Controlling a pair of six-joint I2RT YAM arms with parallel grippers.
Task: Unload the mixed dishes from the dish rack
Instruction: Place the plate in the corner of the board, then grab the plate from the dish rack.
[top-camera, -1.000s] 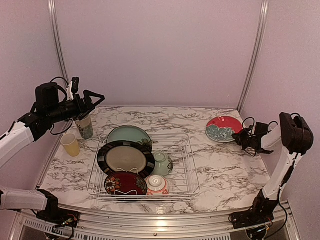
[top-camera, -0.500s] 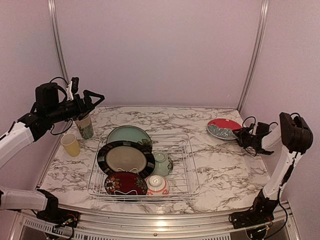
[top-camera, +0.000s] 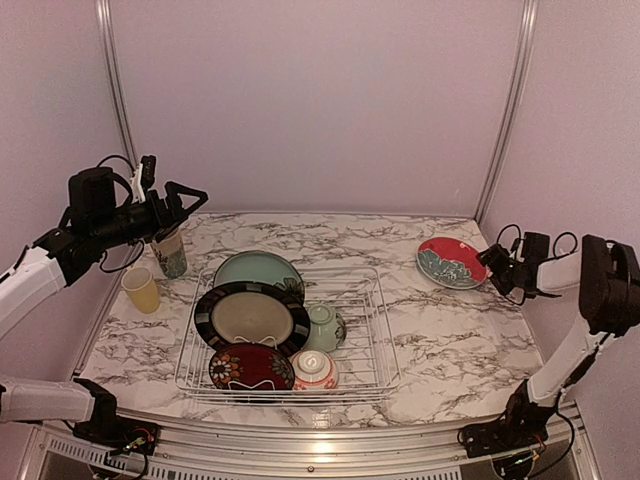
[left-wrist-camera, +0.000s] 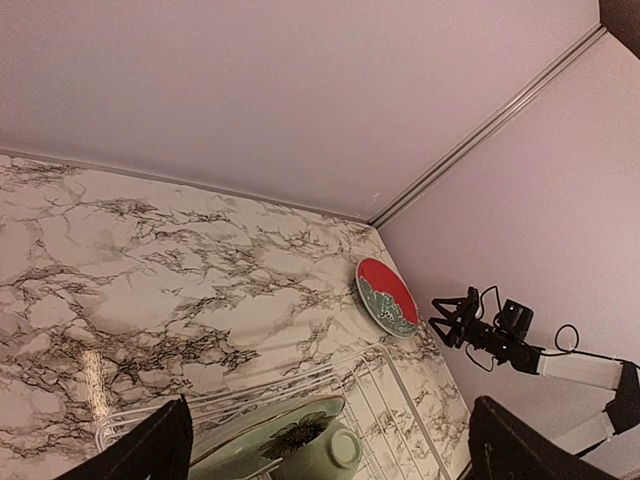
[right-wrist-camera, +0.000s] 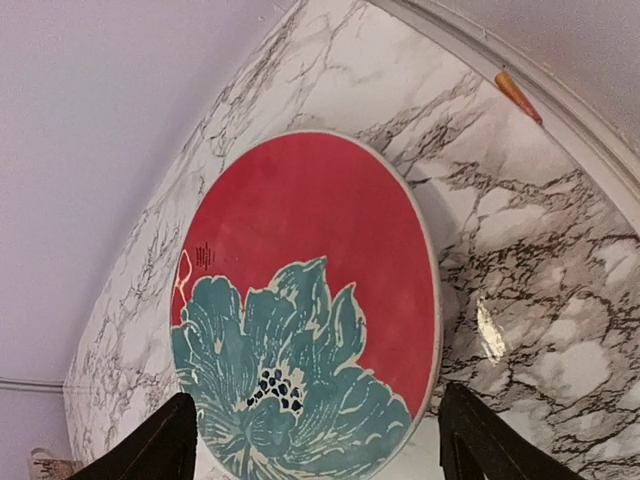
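White tabletop (top-camera: 440, 330) veined in grey and black marble. A plain pale lilac back wall (top-camera: 320, 100) rises behind it, with a left metal post (top-camera: 110, 90) and a right metal post (top-camera: 510, 100) at its far corners. A shiny metal rail (top-camera: 320, 440) runs along its near edge, and a small orange sliver (right-wrist-camera: 518, 96) lies on its border strip

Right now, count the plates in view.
4. Teal plate, black-rimmed plate, dark red plate in the dish rack, back to front; red plate on the table at right.

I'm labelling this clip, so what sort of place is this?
Likely a robot test cell staged as a kitchen counter: a marble-patterned tabletop, plain lilac walls with metal corner rails, and a loaded white wire dish rack.
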